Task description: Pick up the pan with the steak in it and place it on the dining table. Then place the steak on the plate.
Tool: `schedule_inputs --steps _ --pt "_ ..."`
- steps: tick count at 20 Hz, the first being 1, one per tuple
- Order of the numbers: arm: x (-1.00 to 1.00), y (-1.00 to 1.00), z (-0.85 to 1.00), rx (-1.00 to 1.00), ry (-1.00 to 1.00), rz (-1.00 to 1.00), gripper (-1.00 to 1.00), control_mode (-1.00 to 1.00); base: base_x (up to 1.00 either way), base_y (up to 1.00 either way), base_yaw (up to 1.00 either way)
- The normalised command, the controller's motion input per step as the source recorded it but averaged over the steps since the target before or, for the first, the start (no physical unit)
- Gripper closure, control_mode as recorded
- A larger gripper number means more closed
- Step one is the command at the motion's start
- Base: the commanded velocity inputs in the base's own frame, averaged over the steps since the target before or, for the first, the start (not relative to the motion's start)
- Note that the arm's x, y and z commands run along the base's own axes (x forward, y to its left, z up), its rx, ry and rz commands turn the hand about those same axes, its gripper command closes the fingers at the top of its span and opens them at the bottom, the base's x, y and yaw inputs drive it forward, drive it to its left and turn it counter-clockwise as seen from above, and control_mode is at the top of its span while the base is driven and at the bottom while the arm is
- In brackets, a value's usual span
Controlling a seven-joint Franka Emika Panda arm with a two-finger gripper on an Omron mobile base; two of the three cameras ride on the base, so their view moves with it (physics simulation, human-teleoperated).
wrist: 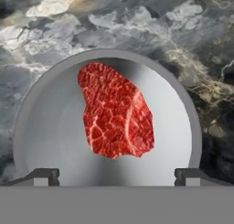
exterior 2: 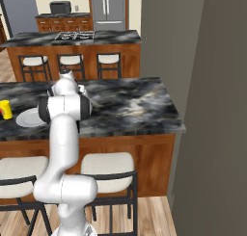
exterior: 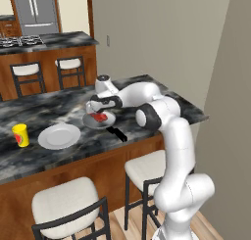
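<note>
The grey round pan [exterior: 105, 120] sits upright on the dark marbled dining table [exterior: 29, 151], its black handle pointing toward the near edge. The raw red steak [wrist: 115, 111] lies flat inside the pan. Just left of it rests the flat white plate [exterior: 59, 135], bare.

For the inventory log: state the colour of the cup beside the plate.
Yellow cup, with a red mark on its side; clearest in the left base view.
</note>
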Motion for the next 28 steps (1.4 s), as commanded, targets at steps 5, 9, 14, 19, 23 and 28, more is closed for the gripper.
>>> schedule_inputs --steps 5,9,14,19,23,28 --pt "0.07 0.00 -0.08 0.00 0.01 -0.01 -1.00 -1.00 0.00 0.00 0.00" --pt "0.00 0.00 -0.11 0.02 0.04 0.00 -1.00 -1.00 0.00 0.00 0.00" --pt "0.00 -0.01 -0.16 0.04 0.04 0.00 -1.00 -1.00 0.00 0.00 0.00" --pt "0.00 -0.07 -0.21 0.07 0.04 0.00 -1.00 -1.00 0.00 0.00 0.00" --pt "0.00 0.00 -0.01 0.00 0.01 0.00 -1.00 -1.00 0.00 0.00 0.00" --pt "0.10 -0.02 -0.10 0.00 0.01 0.00 -1.00 -1.00 0.00 0.00 0.00"
